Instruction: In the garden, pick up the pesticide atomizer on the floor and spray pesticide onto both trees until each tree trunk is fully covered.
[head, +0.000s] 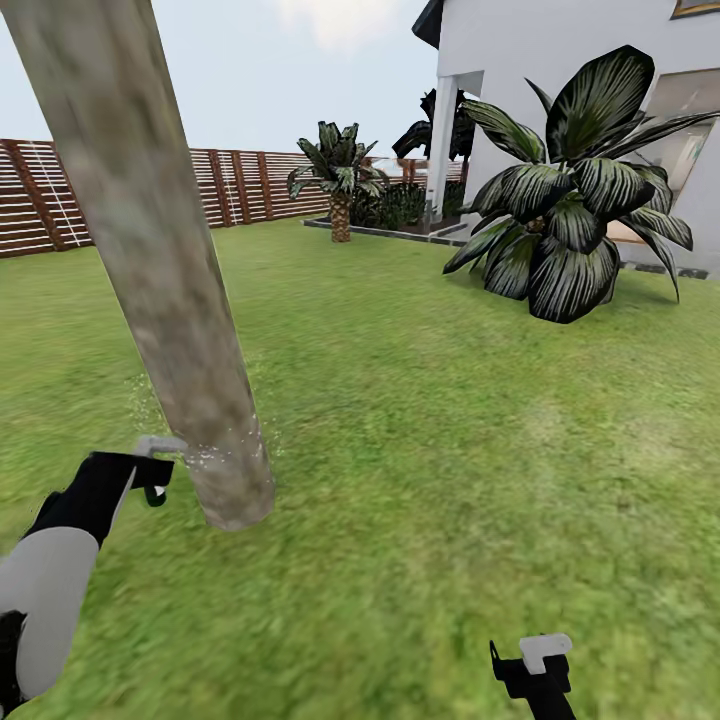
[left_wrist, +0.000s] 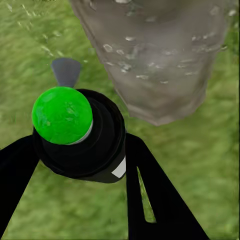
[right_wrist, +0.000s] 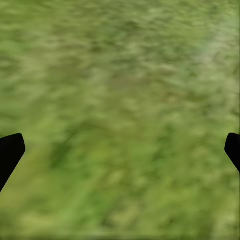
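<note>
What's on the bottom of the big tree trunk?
Tiny whitish specks of pesticide dot the trunk near its base, sprayed from the atomizer in the left gripper. The trunk's far side is hidden.

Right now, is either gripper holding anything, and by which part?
Left gripper holds the atomizer around its black body, below the green cap. Right gripper is open, holding nothing.

One tree trunk (head: 160, 270), one atomizer (left_wrist: 80, 132), two grippers (head: 152, 470) (head: 535, 665)

Blurry green grass (right_wrist: 120, 110) is seen across the frame, while two black fingertips (right_wrist: 10, 150) are set wide apart at the lower edges.
</note>
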